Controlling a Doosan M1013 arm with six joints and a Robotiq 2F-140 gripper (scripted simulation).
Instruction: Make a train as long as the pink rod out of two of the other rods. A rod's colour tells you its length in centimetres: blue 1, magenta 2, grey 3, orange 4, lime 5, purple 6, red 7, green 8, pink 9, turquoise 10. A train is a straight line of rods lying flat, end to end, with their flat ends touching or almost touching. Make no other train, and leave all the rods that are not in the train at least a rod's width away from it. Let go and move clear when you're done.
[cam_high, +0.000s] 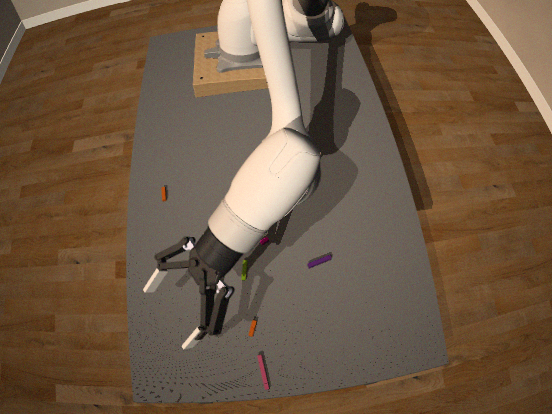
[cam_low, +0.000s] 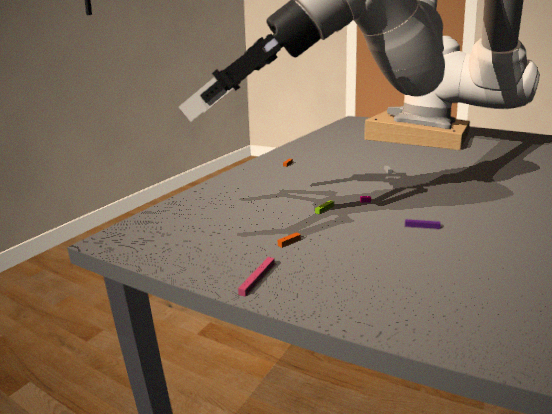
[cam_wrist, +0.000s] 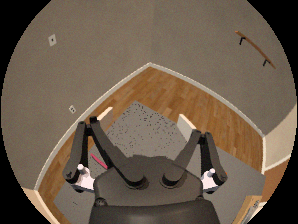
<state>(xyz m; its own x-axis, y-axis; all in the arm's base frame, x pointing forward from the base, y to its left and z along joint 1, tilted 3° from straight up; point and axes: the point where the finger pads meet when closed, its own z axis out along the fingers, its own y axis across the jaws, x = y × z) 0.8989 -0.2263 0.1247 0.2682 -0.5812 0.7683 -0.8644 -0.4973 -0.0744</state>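
Observation:
The pink rod (cam_high: 263, 371) lies flat near the table's front edge, also in the exterior view (cam_low: 256, 276). An orange rod (cam_high: 252, 327) lies just behind it. A lime rod (cam_high: 244, 269) and a magenta rod (cam_high: 263, 240) lie further back, partly under the arm. A purple rod (cam_high: 319, 260) lies to the right. A second orange rod (cam_high: 164, 193) lies alone at the left. My gripper (cam_high: 170, 314) is wide open and empty. It hangs high above the table's front left part, as the exterior view (cam_low: 200, 102) shows. It touches no rod.
The arm's wooden base block (cam_high: 227, 65) stands at the back of the grey table. The table's left edge (cam_low: 165, 200) drops to the wooden floor below my gripper's side. A wall stands close on the left.

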